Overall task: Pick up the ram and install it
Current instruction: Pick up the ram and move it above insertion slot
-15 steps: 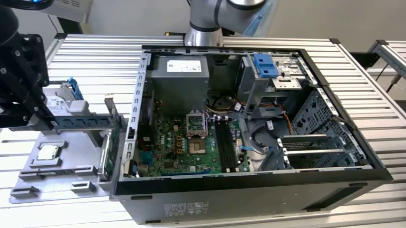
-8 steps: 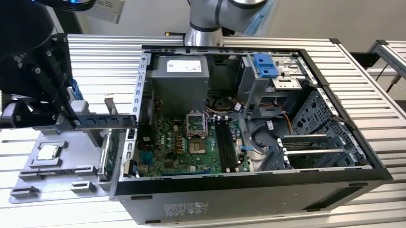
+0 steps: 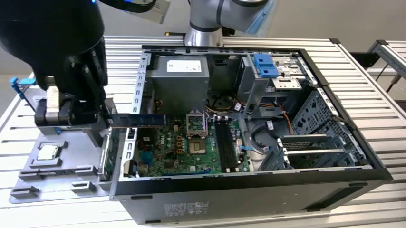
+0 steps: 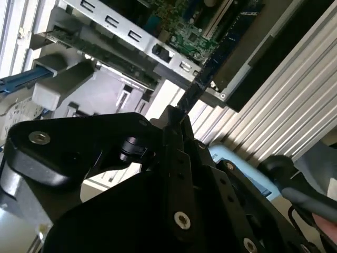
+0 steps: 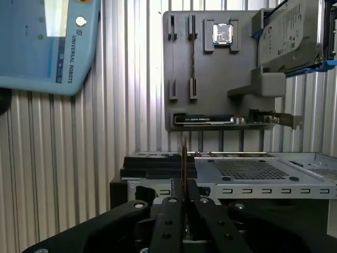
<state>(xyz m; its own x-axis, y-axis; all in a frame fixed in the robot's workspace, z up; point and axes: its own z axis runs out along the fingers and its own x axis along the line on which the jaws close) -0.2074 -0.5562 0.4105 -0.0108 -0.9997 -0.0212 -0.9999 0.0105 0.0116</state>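
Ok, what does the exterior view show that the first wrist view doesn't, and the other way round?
Exterior view: the motherboard with its memory slots and the power supply, inside the open case. First wrist view: the hard drive, the bracketed card and the blue pendant. Both: the tool shut on the ram, the grey fixture tray with the processor chip, and the case's frame.
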